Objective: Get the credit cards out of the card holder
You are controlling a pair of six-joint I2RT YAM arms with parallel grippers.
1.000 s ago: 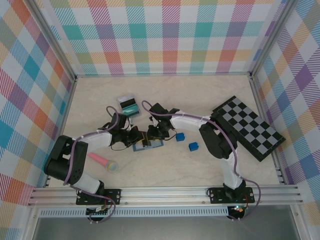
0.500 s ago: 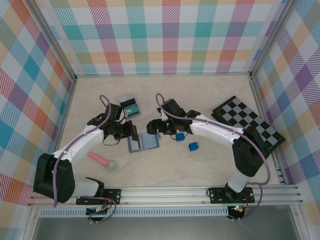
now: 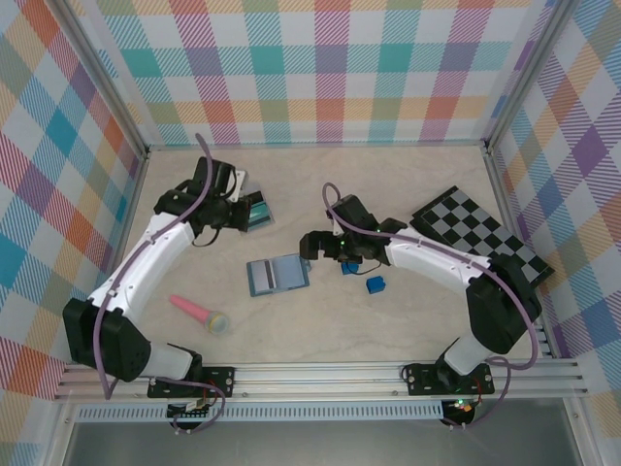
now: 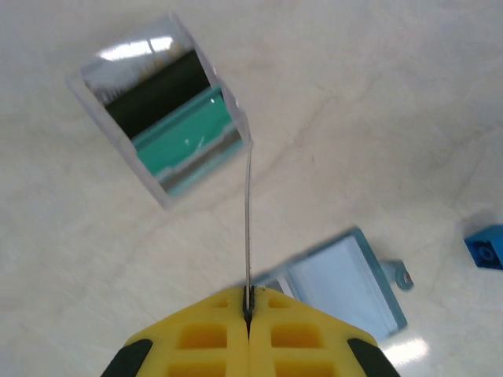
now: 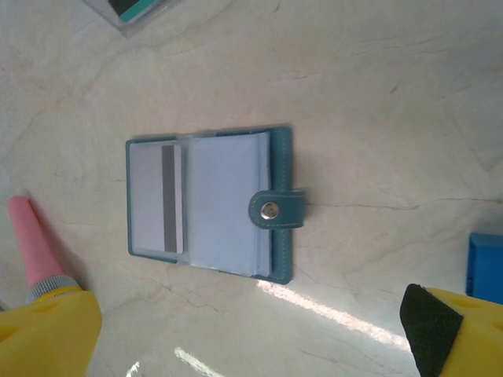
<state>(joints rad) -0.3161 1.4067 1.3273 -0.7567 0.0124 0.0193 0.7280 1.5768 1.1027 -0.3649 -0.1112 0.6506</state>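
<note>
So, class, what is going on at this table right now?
The left claw is shut on a thin card, held edge-on above the teal card lying in a clear box on the table. The card holder lies open mid-table, a grey striped card showing in one panel. The right claw hangs open beside it, holding nothing.

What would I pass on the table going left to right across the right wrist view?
pink toy → card holder → blue cube
</note>
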